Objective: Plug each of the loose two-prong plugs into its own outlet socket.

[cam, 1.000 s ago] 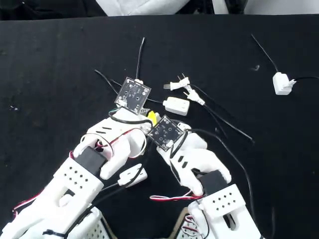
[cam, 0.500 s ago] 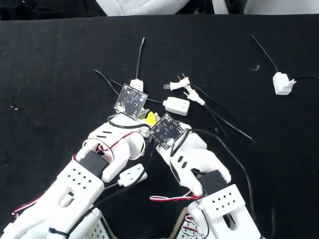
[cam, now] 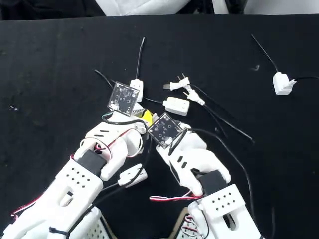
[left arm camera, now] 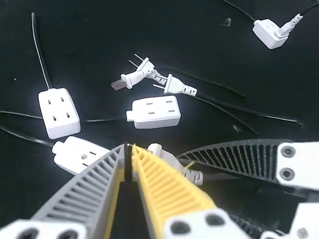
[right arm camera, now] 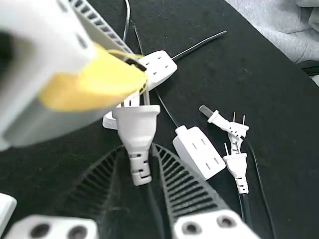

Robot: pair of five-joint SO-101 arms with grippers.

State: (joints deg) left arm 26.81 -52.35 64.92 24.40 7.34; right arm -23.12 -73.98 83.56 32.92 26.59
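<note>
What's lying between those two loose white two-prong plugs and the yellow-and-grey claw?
A white rectangular outlet block lies there, between the plugs and the left gripper, as the left wrist view shows.

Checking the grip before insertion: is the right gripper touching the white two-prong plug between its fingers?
Touching. The right wrist view shows the right gripper with both black ribbed fingers against the white two-prong plug.

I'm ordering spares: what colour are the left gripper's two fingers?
The left gripper has one yellow finger and one grey; left wrist view shows it best.
</note>
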